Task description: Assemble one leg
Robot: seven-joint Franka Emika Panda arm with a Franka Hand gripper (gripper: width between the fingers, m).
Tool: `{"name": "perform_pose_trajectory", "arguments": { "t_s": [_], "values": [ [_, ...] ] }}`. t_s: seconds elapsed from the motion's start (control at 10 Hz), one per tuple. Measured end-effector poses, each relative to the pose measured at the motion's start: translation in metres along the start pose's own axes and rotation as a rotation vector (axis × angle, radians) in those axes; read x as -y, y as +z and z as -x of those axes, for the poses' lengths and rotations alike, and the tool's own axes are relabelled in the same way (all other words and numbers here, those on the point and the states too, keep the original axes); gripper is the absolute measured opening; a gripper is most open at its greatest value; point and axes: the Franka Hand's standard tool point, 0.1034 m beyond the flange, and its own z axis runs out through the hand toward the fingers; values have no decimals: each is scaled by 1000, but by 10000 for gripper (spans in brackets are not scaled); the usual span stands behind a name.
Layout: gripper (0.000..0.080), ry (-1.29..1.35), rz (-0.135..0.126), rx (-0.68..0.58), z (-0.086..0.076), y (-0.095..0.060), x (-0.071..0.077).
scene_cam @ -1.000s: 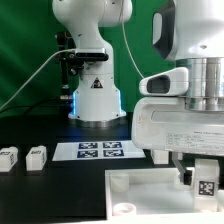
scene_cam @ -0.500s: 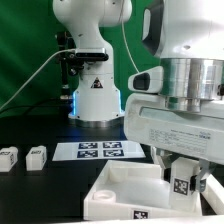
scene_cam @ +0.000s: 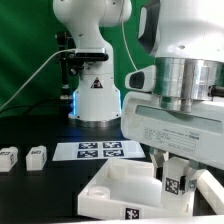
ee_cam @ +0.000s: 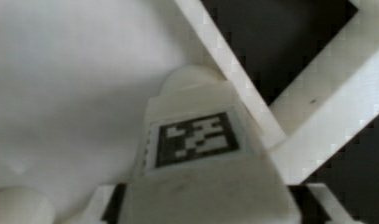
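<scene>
My gripper (scene_cam: 174, 172) is shut on a leg (scene_cam: 172, 183), a small white block with a black-and-white tag on its face. I hold it upright over the exterior view's right part of the wide white tray-like panel (scene_cam: 108, 184). In the wrist view the leg (ee_cam: 204, 110) runs out from between my fingers (ee_cam: 115, 203) towards the panel's floor (ee_cam: 70, 90), beside a raised wall (ee_cam: 328, 90). I cannot tell whether it touches the panel. Two more legs (scene_cam: 8, 157) (scene_cam: 36, 156) lie on the table at the exterior view's left.
The marker board (scene_cam: 100, 150) lies flat behind the panel. The robot's white base (scene_cam: 95, 95) stands at the back, with a cable beside it. The panel sits at an angle at the table's front edge.
My gripper has moved left with the leg. The panel has turned and slid towards the exterior view's left. The two loose legs have not moved.
</scene>
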Motion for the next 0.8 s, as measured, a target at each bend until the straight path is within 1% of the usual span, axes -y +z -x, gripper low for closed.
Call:
{"name": "perform_pose_trajectory", "arguments": {
  "t_s": [0.1,0.2,0.3,0.4,0.6,0.8],
  "values": [
    [558,7,-3,3,1,-1,1],
    [558,6,-11,5,4,-5,5],
    [621,4,-20,5,5,-10,8],
    [644,1,-34,5,6,-18,14],
    [648,2,-53,3,4,-29,18],
    [649,0,-46,3,4,-24,16]
  ]
}}
